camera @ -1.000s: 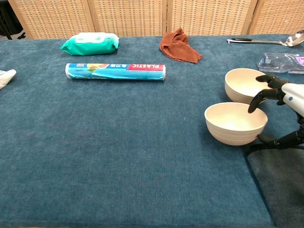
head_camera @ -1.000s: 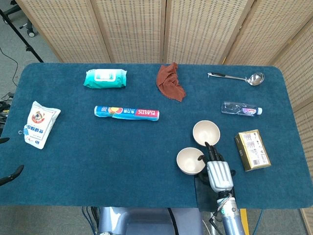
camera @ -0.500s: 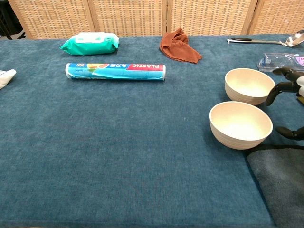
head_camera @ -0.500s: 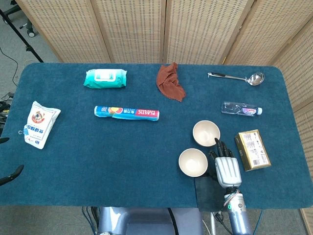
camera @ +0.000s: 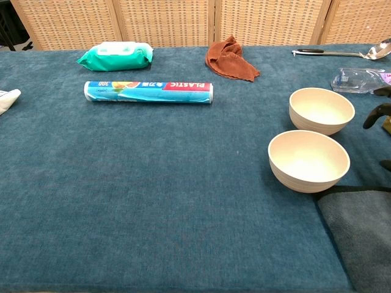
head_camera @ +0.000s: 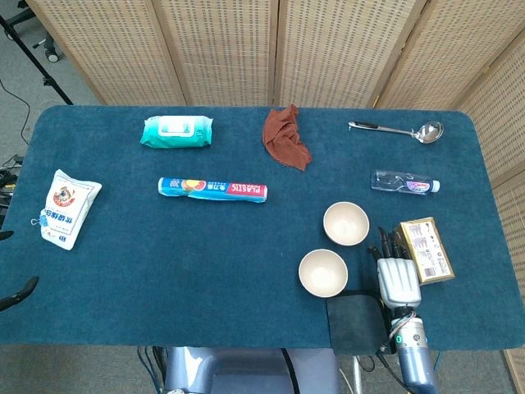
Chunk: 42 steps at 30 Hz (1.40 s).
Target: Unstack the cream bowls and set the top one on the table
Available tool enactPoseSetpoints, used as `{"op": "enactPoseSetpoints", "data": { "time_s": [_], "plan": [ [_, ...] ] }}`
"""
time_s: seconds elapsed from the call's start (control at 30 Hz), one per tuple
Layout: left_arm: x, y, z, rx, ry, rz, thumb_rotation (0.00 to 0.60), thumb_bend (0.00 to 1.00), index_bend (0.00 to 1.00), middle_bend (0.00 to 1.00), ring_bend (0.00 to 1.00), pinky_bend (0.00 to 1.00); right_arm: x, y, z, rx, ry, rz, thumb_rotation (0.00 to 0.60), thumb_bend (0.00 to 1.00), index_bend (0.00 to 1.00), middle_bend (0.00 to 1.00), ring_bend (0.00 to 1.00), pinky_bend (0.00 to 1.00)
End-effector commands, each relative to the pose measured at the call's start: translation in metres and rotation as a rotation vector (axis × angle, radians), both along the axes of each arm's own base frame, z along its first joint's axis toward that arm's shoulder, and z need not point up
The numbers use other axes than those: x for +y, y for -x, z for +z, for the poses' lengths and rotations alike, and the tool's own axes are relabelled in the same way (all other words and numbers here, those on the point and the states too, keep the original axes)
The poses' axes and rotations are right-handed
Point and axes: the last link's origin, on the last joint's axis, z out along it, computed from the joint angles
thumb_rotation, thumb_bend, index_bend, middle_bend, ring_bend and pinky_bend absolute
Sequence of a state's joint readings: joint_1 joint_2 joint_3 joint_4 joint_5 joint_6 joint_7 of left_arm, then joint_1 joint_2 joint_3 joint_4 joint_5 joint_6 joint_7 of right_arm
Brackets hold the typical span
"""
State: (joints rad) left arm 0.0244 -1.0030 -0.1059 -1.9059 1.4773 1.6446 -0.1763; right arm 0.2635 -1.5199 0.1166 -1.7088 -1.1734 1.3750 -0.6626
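Two cream bowls stand apart on the blue table, both upright. The nearer bowl (head_camera: 323,272) (camera: 308,160) sits close to the front edge; the farther bowl (head_camera: 345,223) (camera: 321,110) is just behind it. My right hand (head_camera: 397,275) is to the right of the nearer bowl, apart from it, fingers spread and holding nothing. In the chest view only its dark fingertips (camera: 376,115) show at the right edge. My left hand is outside the chest view; its fingertips show at the left edge of the head view.
A tan box (head_camera: 423,251) lies right beside my right hand. A water bottle (head_camera: 405,182), ladle (head_camera: 398,130), brown cloth (head_camera: 286,137), plastic wrap roll (head_camera: 212,189), wipes pack (head_camera: 176,130) and white bag (head_camera: 67,207) are spread over the table. A dark patch (head_camera: 355,320) covers the front edge.
My right hand let go of the nearer bowl and drew back to the right, toward the tan box. The bowl stays on the table.
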Motion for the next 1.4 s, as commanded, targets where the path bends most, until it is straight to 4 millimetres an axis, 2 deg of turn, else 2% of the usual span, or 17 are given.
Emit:
{"op": "enactPoseSetpoints", "data": {
  "time_s": [0.03, 0.13, 0.37, 0.5, 0.6, 0.77, 1.1, 1.27, 1.4],
  "plan": [
    [0.0, 0.0, 0.0, 0.002, 0.001, 0.001, 0.6, 0.18, 0.26, 0.0, 0.0, 0.05, -0.004, 0.009, 0.008, 0.024, 0.015, -0.008, 0.6, 0.34, 0.25, 0.0, 0.0, 0.21],
    [0.001, 0.001, -0.002, 0.008, 0.01, 0.005, 0.6, 0.18, 0.26, 0.0, 0.0, 0.05, -0.009, 0.02, 0.025, 0.058, 0.053, -0.019, 0.6, 0.34, 0.25, 0.0, 0.0, 0.21],
    [0.002, 0.002, -0.005, 0.015, 0.016, 0.013, 0.6, 0.18, 0.26, 0.0, 0.0, 0.05, -0.004, 0.026, 0.057, 0.062, 0.102, 0.005, 0.6, 0.34, 0.25, 0.0, 0.0, 0.21],
    [0.003, 0.003, -0.008, 0.021, 0.018, 0.017, 0.6, 0.18, 0.26, 0.0, 0.0, 0.05, 0.007, 0.02, 0.076, 0.04, 0.138, 0.037, 0.6, 0.34, 0.25, 0.0, 0.0, 0.21],
    [0.004, 0.005, -0.013, 0.029, 0.025, 0.022, 0.6, 0.18, 0.26, 0.0, 0.0, 0.05, 0.025, 0.013, 0.1, -0.001, 0.199, 0.094, 0.6, 0.34, 0.25, 0.0, 0.0, 0.21],
    [0.007, 0.007, -0.02, 0.043, 0.032, 0.023, 0.6, 0.18, 0.26, 0.0, 0.0, 0.05, 0.043, 0.018, 0.124, -0.035, 0.289, 0.134, 0.6, 0.34, 0.25, 0.0, 0.0, 0.21],
    [0.012, 0.01, -0.035, 0.057, 0.027, 0.022, 0.6, 0.18, 0.26, 0.0, 0.0, 0.05, 0.053, 0.048, 0.149, -0.032, 0.373, 0.119, 0.6, 0.34, 0.28, 0.06, 0.0, 0.22],
    [0.013, 0.01, -0.038, 0.051, 0.003, 0.007, 0.6, 0.18, 0.26, 0.0, 0.0, 0.05, 0.053, 0.046, 0.165, -0.04, 0.454, 0.189, 0.6, 0.34, 0.32, 0.1, 0.02, 0.23],
    [0.01, 0.009, -0.039, 0.044, 0.003, 0.005, 0.6, 0.18, 0.26, 0.0, 0.0, 0.05, 0.057, 0.041, 0.176, -0.051, 0.511, 0.212, 0.6, 0.34, 0.44, 0.18, 0.1, 0.3]
  ]
}}
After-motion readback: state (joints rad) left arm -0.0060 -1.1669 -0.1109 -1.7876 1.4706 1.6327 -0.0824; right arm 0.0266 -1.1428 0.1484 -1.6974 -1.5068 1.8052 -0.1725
